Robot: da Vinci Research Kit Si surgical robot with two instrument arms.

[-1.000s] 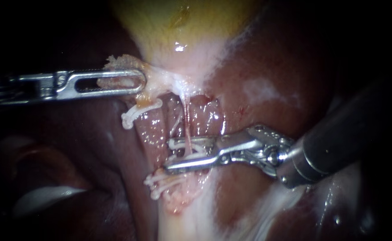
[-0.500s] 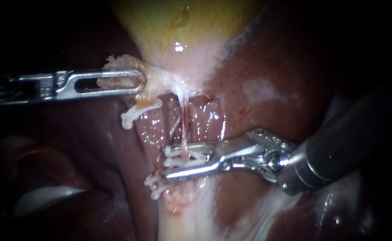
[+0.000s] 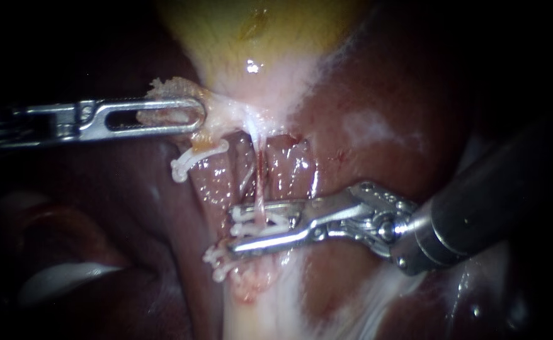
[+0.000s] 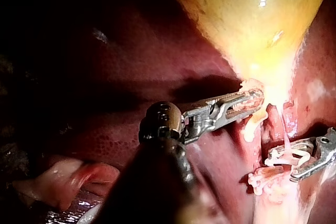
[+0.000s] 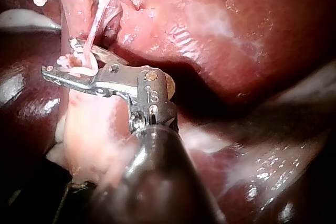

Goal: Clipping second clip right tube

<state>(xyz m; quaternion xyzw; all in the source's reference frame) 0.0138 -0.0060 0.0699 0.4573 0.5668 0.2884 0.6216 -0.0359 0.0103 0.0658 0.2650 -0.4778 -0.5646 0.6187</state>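
The left instrument [image 3: 196, 117] enters from the left edge of the endoscope view. Its slotted jaws are clamped on pale tissue at the narrow lower end of the gallbladder [image 3: 257, 38], at upper centre.

The right instrument [image 3: 233, 230] enters from the right edge. Its jaws stand narrow at frame centre and grip a white clip [image 3: 257, 221] from both sides. The right tube [image 3: 261, 176], a thin pale-pink strand, runs down from the gallbladder and passes between the legs of this clip.

A separate upper clip [image 3: 191, 160] sits just below the left instrument's jaws. The lower clips [image 3: 218, 259] cluster just beneath the right instrument's jaws. Dark red liver [image 3: 377, 94] surrounds the site.

In the right wrist view, the white clip [image 5: 79, 65] lies between the jaws of the right instrument [image 5: 59, 56].
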